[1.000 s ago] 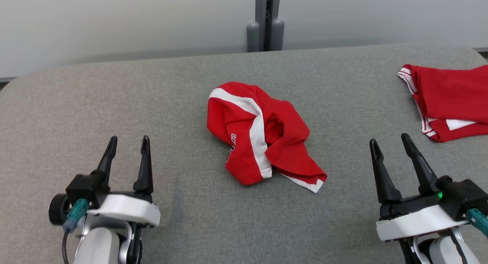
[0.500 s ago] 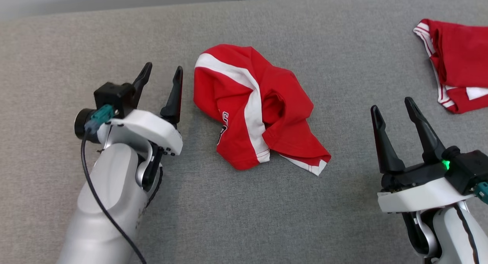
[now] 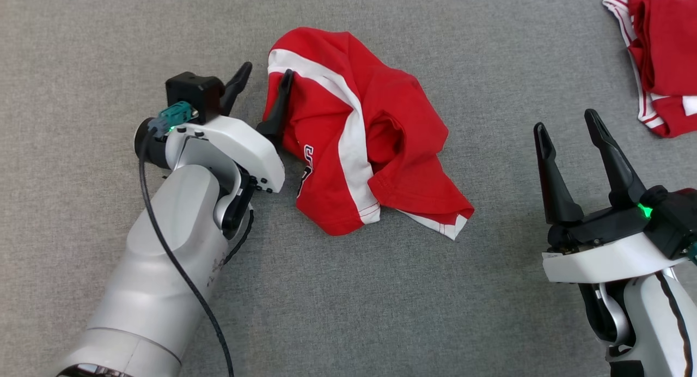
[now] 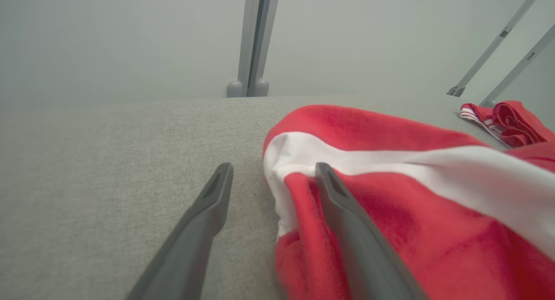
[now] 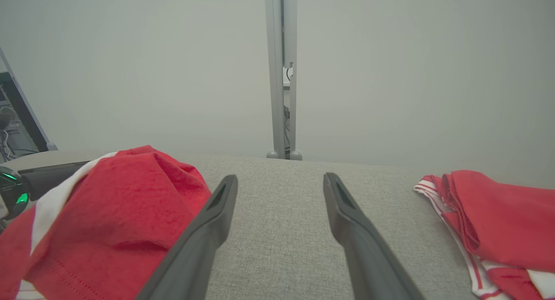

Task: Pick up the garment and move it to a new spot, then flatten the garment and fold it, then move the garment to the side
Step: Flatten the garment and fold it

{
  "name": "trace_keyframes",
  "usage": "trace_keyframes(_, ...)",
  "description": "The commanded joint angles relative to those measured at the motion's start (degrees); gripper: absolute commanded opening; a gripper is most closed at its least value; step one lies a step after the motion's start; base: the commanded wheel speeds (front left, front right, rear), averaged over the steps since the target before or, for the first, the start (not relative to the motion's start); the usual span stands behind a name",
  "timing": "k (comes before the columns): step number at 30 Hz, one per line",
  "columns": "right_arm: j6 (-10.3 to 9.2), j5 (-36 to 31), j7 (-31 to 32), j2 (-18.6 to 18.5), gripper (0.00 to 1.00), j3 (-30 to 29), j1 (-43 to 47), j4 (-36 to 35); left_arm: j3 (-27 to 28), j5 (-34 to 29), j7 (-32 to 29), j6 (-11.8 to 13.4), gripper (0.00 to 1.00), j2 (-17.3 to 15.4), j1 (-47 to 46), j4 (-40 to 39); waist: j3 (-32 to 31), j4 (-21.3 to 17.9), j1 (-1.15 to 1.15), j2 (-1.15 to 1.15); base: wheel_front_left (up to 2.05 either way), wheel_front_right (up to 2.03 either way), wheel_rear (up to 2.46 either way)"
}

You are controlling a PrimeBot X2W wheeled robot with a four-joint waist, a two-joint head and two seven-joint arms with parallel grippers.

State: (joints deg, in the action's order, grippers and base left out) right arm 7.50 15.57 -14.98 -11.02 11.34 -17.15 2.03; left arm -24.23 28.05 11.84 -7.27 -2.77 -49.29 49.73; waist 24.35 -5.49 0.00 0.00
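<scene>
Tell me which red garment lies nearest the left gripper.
The crumpled red garment in the middle: the left gripper straddles its white-striped edge. The other garment lies at the far right.

Grey table [image 3: 81, 50] bare on crumpled garment's near side: open passage. Left gripper [image 3: 267, 71] crowds garment's left edge, jaws spread, 1 finger over cloth. Right of garment: bare strip, then right gripper [image 3: 564, 121], jaws spread. Far right: 2nd red garment [image 3: 659, 55]. Behind garment: upright post [image 4: 253, 40] at table's far edge.

Red, white-trimmed garment [image 3: 661, 55] at the far right of a grey fabric-covered table [image 3: 81, 50].
</scene>
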Motion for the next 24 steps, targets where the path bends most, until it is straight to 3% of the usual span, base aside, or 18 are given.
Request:
trace_keyframes(1, 0.00, -0.37, -0.28, -0.30, 1.00, -0.22, -0.47, -0.44, -0.88, 0.50, -0.19, -0.31, 0.91, -0.29, -1.14, 0.48, 0.63, 0.08, 0.00, 0.00, 0.00, 0.00, 0.00)
trace_keyframes(2, 0.00, -0.40, -0.27, -0.30, 1.00, -0.22, -0.74, -0.42, -1.92, 1.16, -0.45, -0.31, 0.82, -0.27, -1.58, 0.80, 0.88, 0.10, 0.00, 0.00, 0.00, 0.00, 0.00)
trace_keyframes(4, 0.00, -0.45, -0.27, -0.31, 1.00, -0.09, -1.30, -0.48, -3.65, 2.45, -0.82, -0.32, 0.42, -0.27, -2.41, 1.54, 1.26, 0.04, 0.00, 0.00, 0.00, 0.00, 0.00)
trace_keyframes(5, 0.00, -0.49, -0.28, -0.29, 1.00, 0.04, -1.41, -0.48, -4.58, 3.26, -1.27, -0.32, 0.11, -0.27, -2.54, 1.76, 1.39, -0.03, 0.00, 0.00, 0.00, 0.00, 0.00)
trace_keyframes(6, 0.00, -0.51, -0.28, -0.30, 1.00, 0.08, -1.45, -0.48, -5.78, 4.00, -1.61, -0.32, 0.00, -0.27, -2.75, 1.74, 1.48, -0.12, 0.00, 0.00, 0.00, 0.00, 0.00)
trace_keyframes(14, 0.00, -0.70, -0.28, 0.39, 1.00, -0.43, -1.17, 0.13, -8.59, 7.48, 2.03, -0.20, 0.00, -2.80, -4.75, 0.83, -0.77, -0.41, 0.00, 0.00, 0.00, 0.00, 0.00)
trace_keyframes(24, 0.00, -0.69, -0.28, 1.53, 1.00, -0.41, 1.67, 1.34, -7.77, 3.00, 2.70, 2.40, 0.00, -7.86, -7.89, -5.79, -8.67, 0.30, 0.00, 0.00, 0.00, 0.00, 0.00)
